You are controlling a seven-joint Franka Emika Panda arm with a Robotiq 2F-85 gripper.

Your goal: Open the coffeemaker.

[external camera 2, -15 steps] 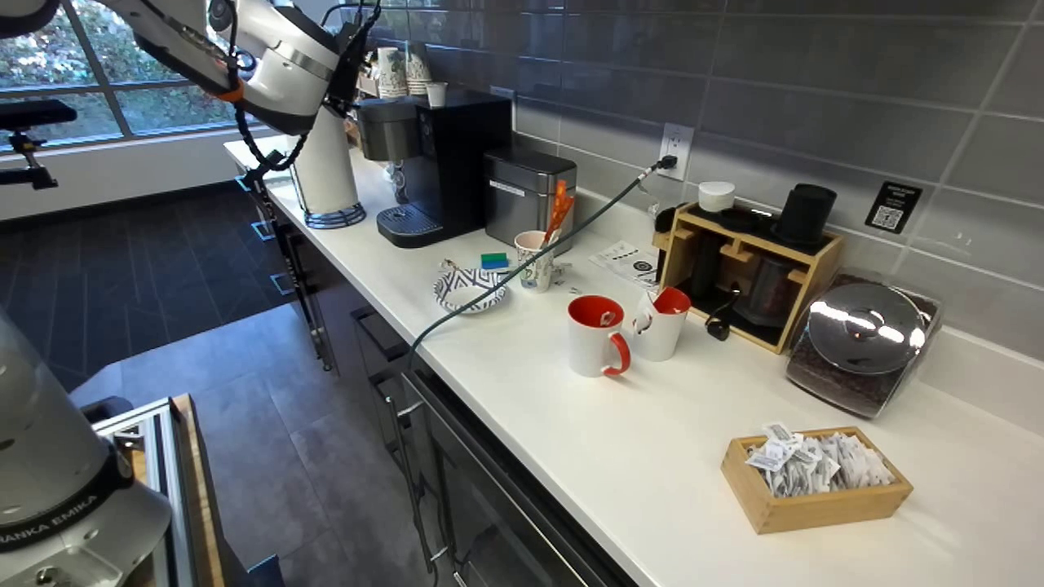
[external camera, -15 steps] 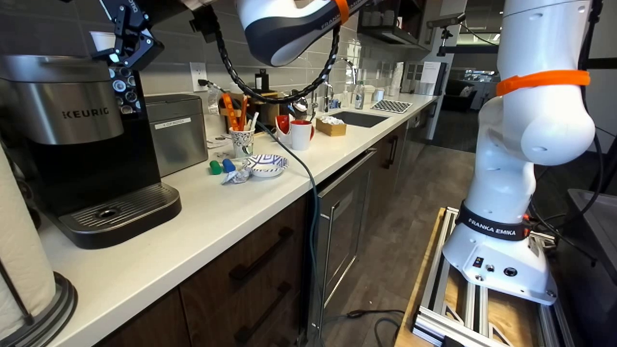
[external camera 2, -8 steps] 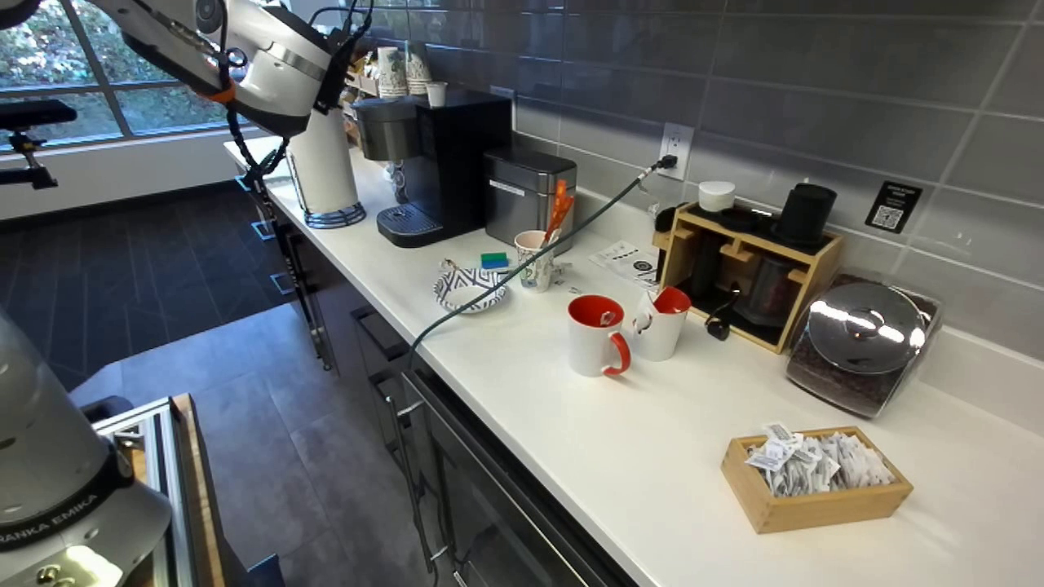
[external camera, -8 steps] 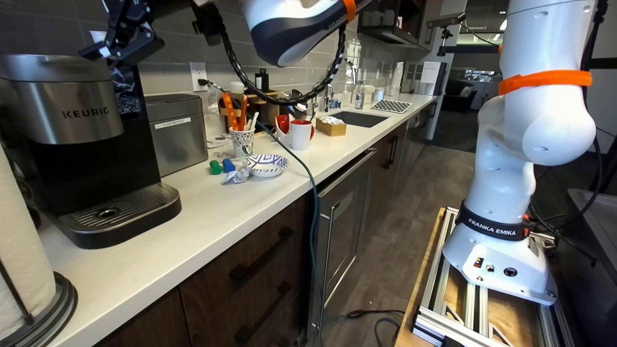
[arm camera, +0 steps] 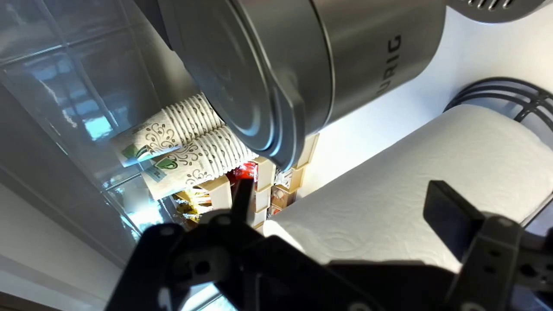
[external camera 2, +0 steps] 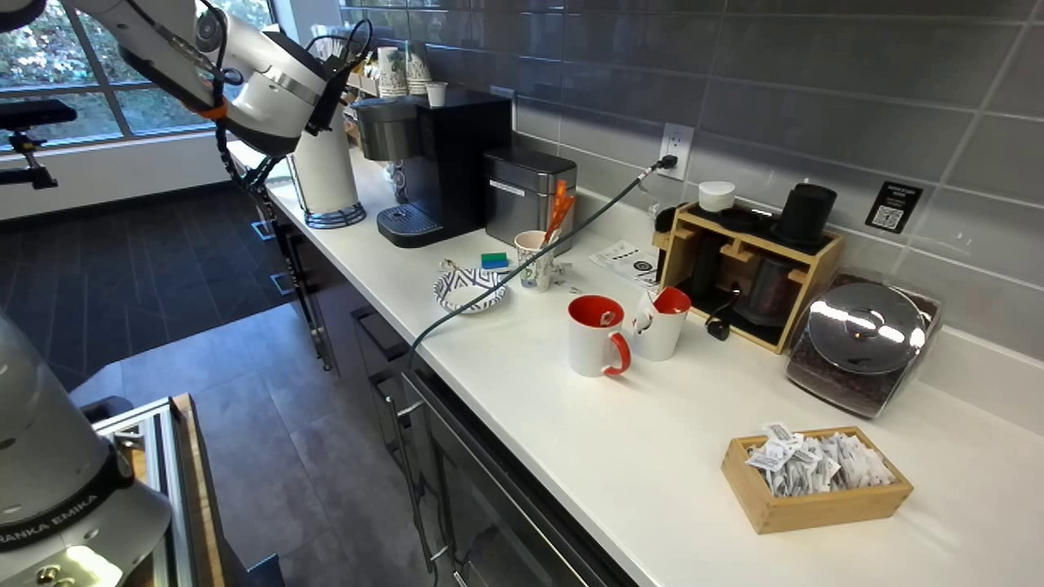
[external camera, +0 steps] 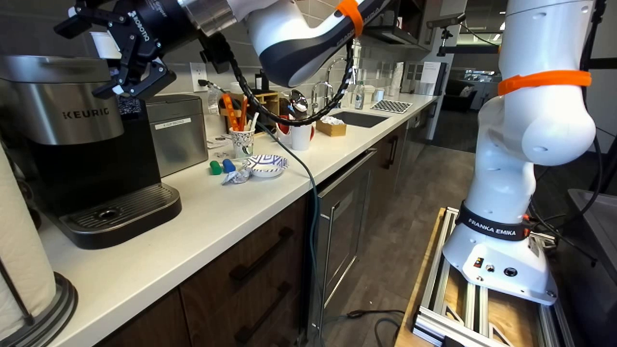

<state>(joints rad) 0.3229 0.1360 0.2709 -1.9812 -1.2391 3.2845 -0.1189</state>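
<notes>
The coffeemaker (external camera: 94, 113) is black with a silver KEURIG band and stands on the counter; it also shows in an exterior view (external camera 2: 465, 155) and the wrist view (arm camera: 371, 39). Its rounded lid (external camera: 48, 67) is down flat. The lid's front lip (arm camera: 293, 125) points toward my gripper in the wrist view. My gripper (external camera: 86, 59) is open and empty, its fingers spread wide at about lid height. In the wrist view the gripper (arm camera: 343, 203) is apart from the lip, with the paper towel roll behind the gap. In an exterior view the arm and camera mount mostly hide the gripper.
A paper towel roll (external camera 2: 322, 171) stands beside the coffeemaker. A small white cup (external camera 2: 437, 94) sits on the machine's top. Stacked paper cups (arm camera: 185, 147) stand behind it. A grey boxy appliance (external camera: 176, 132) stands on its other side. A cable (external camera 2: 538, 253) crosses the counter.
My gripper has come lower in view and tilted, so both fingers now show. The arm has come lower near the coffeemaker, and a little leftward in an exterior view. The coffeemaker and lid look unchanged.
</notes>
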